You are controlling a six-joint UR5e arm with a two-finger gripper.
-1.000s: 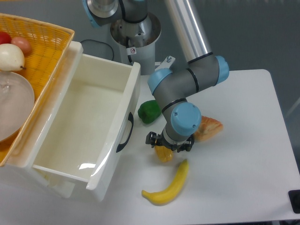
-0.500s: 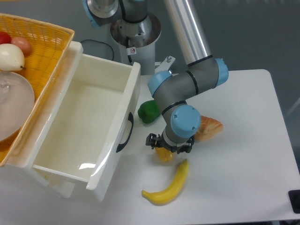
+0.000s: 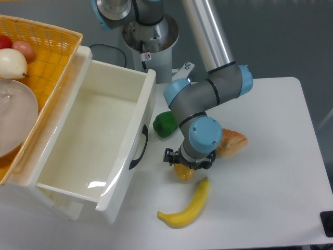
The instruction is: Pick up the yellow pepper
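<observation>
The yellow pepper (image 3: 182,172) sits on the white table just below the wrist, mostly hidden by it; only its lower part shows. My gripper (image 3: 184,164) points straight down over it, with dark fingers on either side of the pepper. The wrist hides the fingertips, so I cannot tell how tightly they close on it. The pepper looks to be on or just above the table.
A green pepper (image 3: 165,124) lies up-left of the gripper, by the open white drawer (image 3: 99,140). A banana (image 3: 188,206) lies just below the yellow pepper. An orange bread-like piece (image 3: 232,142) is at the right. A yellow basket (image 3: 49,49) holds fruit at far left.
The wrist has moved slightly down and the fingers have drawn in closer around the yellow pepper. The other objects have not moved.
</observation>
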